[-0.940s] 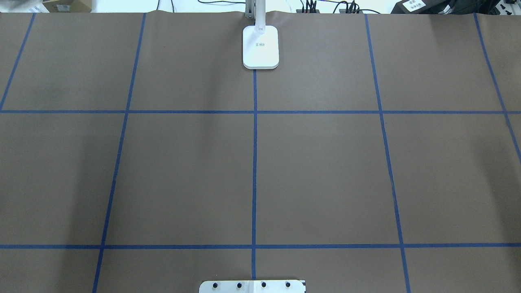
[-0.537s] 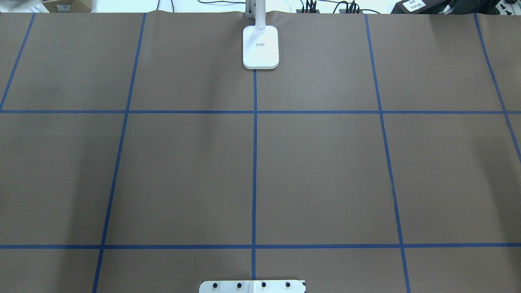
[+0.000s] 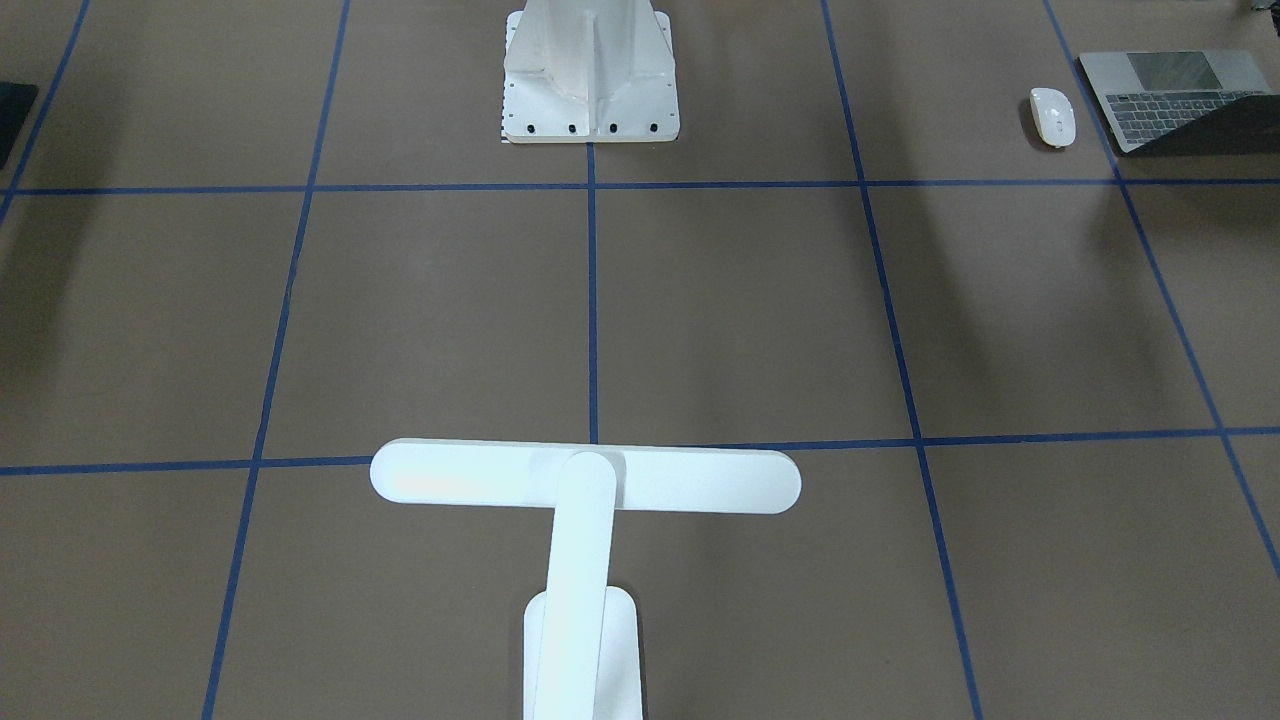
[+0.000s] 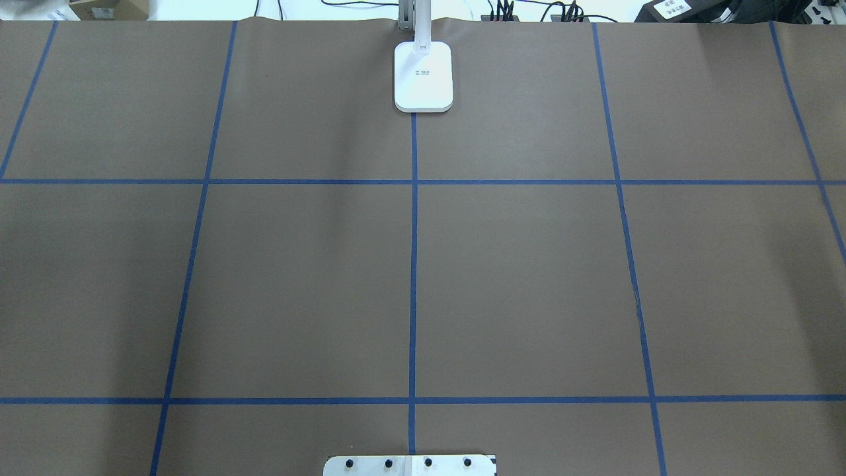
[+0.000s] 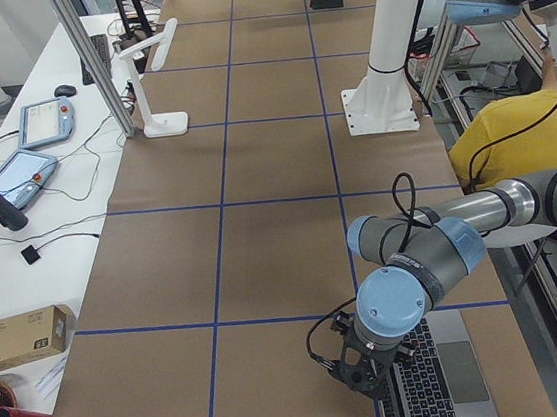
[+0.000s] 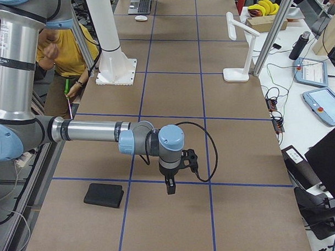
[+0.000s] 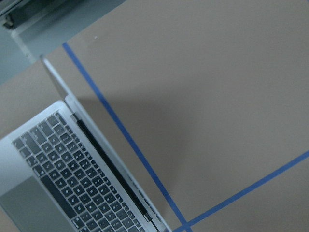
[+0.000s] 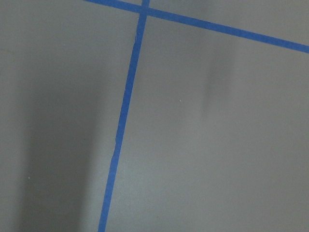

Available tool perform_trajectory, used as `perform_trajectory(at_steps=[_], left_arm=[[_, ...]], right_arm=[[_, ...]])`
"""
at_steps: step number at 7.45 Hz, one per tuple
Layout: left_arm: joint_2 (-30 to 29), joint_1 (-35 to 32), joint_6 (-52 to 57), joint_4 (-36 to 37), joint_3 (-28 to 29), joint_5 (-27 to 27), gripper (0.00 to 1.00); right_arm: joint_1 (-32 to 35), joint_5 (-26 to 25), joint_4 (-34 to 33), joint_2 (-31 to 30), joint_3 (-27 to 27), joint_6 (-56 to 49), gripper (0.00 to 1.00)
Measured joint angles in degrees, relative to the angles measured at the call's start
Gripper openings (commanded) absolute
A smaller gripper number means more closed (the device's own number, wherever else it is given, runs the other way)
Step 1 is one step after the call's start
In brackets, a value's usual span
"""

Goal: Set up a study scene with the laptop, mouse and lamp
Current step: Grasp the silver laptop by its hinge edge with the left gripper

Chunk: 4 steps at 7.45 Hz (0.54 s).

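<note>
The bench [image 4: 529,264] is big & brown w/ blue tape lines. From overhead nothing has changed vs a moment ago. No arm shows there, and the lamp base sits in the same spot. So I think no part of the task is done yet.

The lamp [image 3: 585,480] is next biggest. It stands at the far edge of the bench, in the middle, on the centre tape line. Its long bar head runs sideways, from left to right.

The laptop [image 3: 1165,95] lies open on the robot's left, close to the robot's side of the bench and well apart from the lamp. The left wrist cam looks right down on its keys & hinge.

A flat black pad [image 6: 104,195] lies on the robot's right side.

The left claw [image 5: 366,380] hangs high up near the laptop. I can't tell if it's released or clenched, b/c only the side cam shows it. My guess is the laptop gets grabbed first.

The right claw [image 6: 170,187] hangs over bare bench near the black pad. I can't tell its state either.

The mouse [image 3: 1051,115] is smallest. It sits just beside the laptop, not touching it.
</note>
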Motion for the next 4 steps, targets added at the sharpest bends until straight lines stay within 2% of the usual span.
perform_trajectory(at_steps=[1, 4], left_arm=[[-0.6, -0.1, -2.5, 2.4, 3.1, -1.9, 0.94], [-3.4, -0.1, -4.5, 4.4, 13.4, -6.8, 0.77]], right_arm=[[0.0, 0.0, 0.0, 0.0, 0.0, 0.0, 1.00], [0.1, -0.1, 0.0, 0.0, 0.2, 0.0, 1.00]])
